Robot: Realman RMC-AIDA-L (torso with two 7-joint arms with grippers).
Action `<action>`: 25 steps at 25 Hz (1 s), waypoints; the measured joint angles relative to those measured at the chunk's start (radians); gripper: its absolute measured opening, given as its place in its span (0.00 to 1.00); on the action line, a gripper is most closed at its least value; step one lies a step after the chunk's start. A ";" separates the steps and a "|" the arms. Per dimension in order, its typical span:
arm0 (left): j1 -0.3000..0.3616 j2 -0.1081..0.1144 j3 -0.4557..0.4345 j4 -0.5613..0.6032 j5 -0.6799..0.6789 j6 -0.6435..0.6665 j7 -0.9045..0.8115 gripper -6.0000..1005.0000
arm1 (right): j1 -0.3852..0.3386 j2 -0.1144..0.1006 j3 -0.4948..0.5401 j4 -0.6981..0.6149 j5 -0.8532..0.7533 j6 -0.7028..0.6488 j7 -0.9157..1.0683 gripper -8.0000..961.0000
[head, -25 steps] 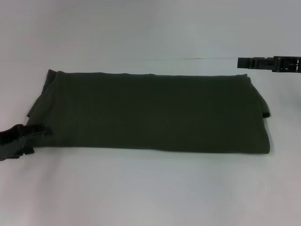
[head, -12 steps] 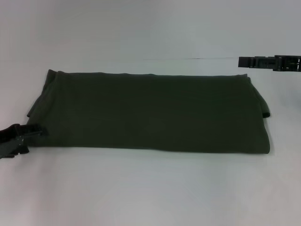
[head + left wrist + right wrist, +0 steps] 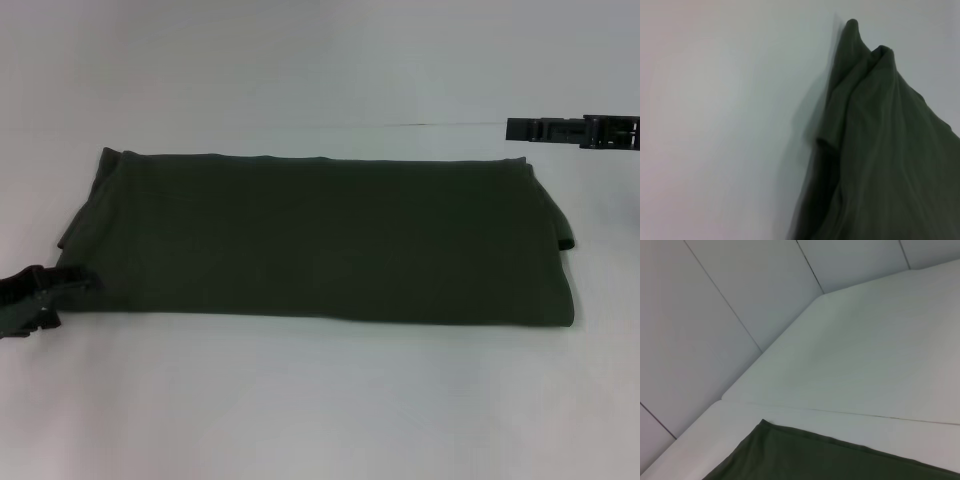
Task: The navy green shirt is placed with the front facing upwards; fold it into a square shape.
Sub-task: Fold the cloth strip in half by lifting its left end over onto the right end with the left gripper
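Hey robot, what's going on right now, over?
Left gripper low at shirt's left end. Right gripper parked high, far right corner. Shirt folded into a long band, not square yet. Nothing in the way.

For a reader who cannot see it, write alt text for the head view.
A dark olive-green shirt, folded into a long rectangle, lies flat across a white table. The left pincer sits low at the shirt's near left corner, and the right pincer hangs beyond the far right corner, apart from the cloth.
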 joint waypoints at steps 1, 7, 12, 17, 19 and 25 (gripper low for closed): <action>-0.001 0.000 0.000 0.000 0.004 -0.001 0.000 0.88 | 0.000 0.000 0.000 0.000 0.000 0.000 0.000 0.95; -0.008 0.000 0.000 -0.001 0.009 -0.015 0.001 0.88 | 0.000 0.000 0.000 -0.003 0.000 0.000 0.004 0.95; -0.020 0.001 0.003 -0.002 0.009 -0.028 0.002 0.88 | 0.000 0.000 -0.001 -0.010 0.000 -0.001 0.007 0.95; -0.031 0.002 0.003 -0.003 0.007 -0.035 0.003 0.88 | 0.000 0.000 -0.004 -0.011 0.000 0.000 0.009 0.95; -0.034 0.002 0.003 -0.003 0.005 -0.040 0.005 0.88 | -0.001 0.000 -0.004 -0.011 0.000 0.001 0.009 0.95; -0.039 0.002 0.003 -0.002 0.003 -0.047 0.005 0.88 | -0.004 0.001 -0.005 -0.011 0.000 0.002 0.010 0.95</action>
